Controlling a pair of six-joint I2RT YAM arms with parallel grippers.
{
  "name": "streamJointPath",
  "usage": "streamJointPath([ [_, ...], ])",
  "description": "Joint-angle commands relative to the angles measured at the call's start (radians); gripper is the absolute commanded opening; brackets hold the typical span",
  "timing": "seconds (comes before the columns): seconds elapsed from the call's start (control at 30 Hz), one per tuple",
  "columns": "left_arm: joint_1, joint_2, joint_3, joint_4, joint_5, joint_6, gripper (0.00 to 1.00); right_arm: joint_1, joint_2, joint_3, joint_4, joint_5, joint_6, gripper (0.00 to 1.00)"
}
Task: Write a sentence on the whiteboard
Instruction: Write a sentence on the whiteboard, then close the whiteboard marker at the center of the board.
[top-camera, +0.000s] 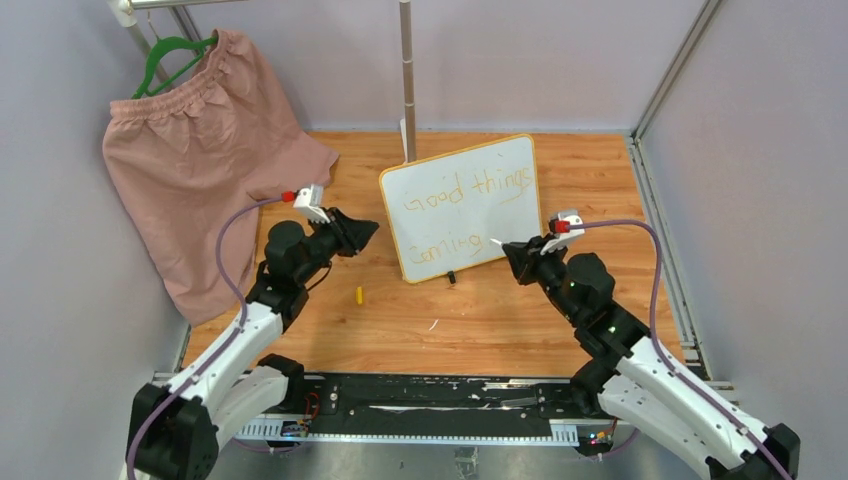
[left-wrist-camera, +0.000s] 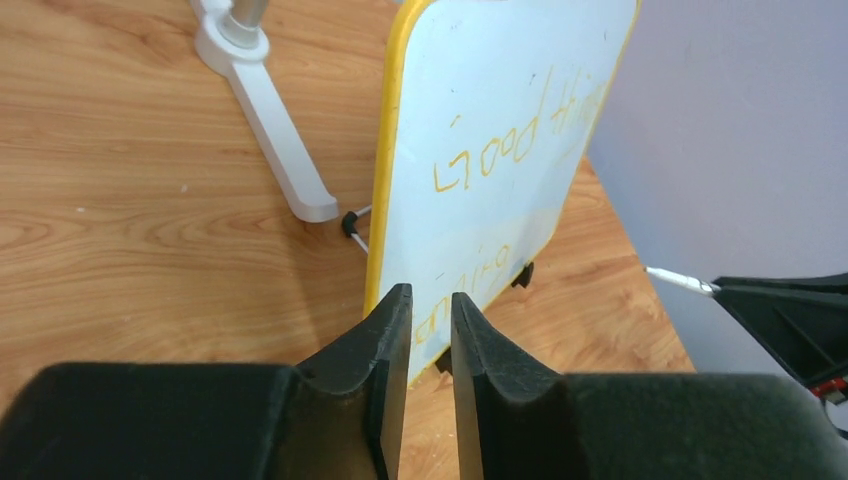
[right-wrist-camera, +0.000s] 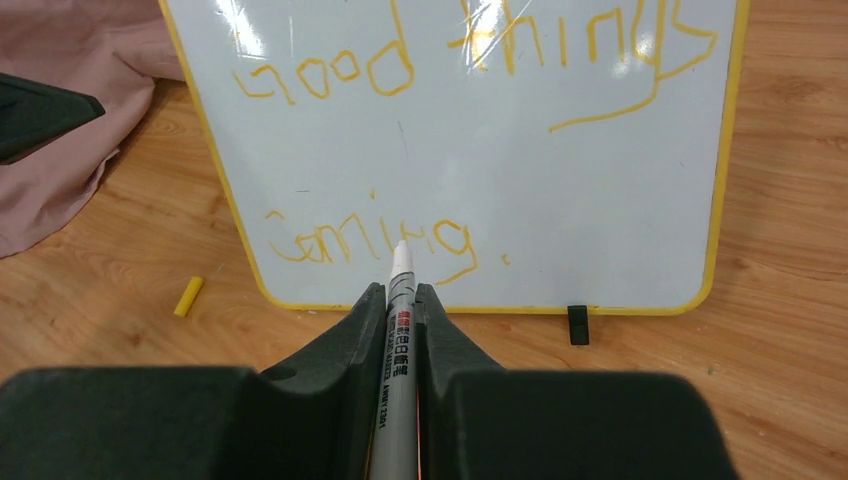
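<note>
1. The yellow-framed white whiteboard (top-camera: 455, 222) stands at the centre of the top view, with the yellow handwritten sentence (right-wrist-camera: 320, 245) in 2 lines.
2. The right gripper (right-wrist-camera: 400, 295) clamps a white marker pen (right-wrist-camera: 398, 330), its tip near "Coming".
3. The left gripper (left-wrist-camera: 430, 300) is left of the board, jaws narrowly apart and empty.
4. Risk: a stray marker push could smear the ink or topple the unbraced board.

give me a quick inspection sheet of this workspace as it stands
surface: wooden table, no spills seen.
job's things: whiteboard propped on black clip feet; sentence reads "Good things Coming" in yellow; marker in the right gripper, tip near the last word, contact cannot be told.
clutter: small yellow cap on the table left of the board; pink shorts on a green hanger, far left.
grippers: left gripper slightly open, holding nothing; right gripper shut on the marker.
cables: purple cables loop along both arms, off the board.
surroundings: pale walls; white stand pole behind the board.
</note>
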Motion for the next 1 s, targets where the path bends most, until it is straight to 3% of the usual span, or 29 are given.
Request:
streamJointPath([
  [0.0,0.01,-0.143,0.032,-0.23,-0.148,0.045,0.3,-0.007,-0.065,0.071,-0.173,-0.114,-0.026,0.0],
  [0.17,0.009,-0.234,0.091,-0.493,-0.25,0.107,0.42,-0.006,-0.079,0.142,-0.275,-0.205,-0.033,0.0],
  [0.33,0.009,-0.276,0.062,-0.654,-0.337,0.012,0.54,-0.006,-0.088,0.164,-0.316,-0.241,-0.018,0.0],
  [0.43,0.009,-0.318,0.025,-0.737,-0.452,-0.118,0.68,-0.005,-0.111,0.158,-0.326,-0.249,-0.014,0.0],
  [0.53,0.011,-0.346,-0.006,-0.782,-0.454,-0.13,0.98,-0.005,-0.137,0.151,-0.333,-0.246,-0.02,0.0],
  [0.97,0.011,-0.27,0.034,-0.919,-0.507,-0.108,0.97,-0.005,-0.195,0.116,-0.335,-0.218,-0.029,0.0],
])
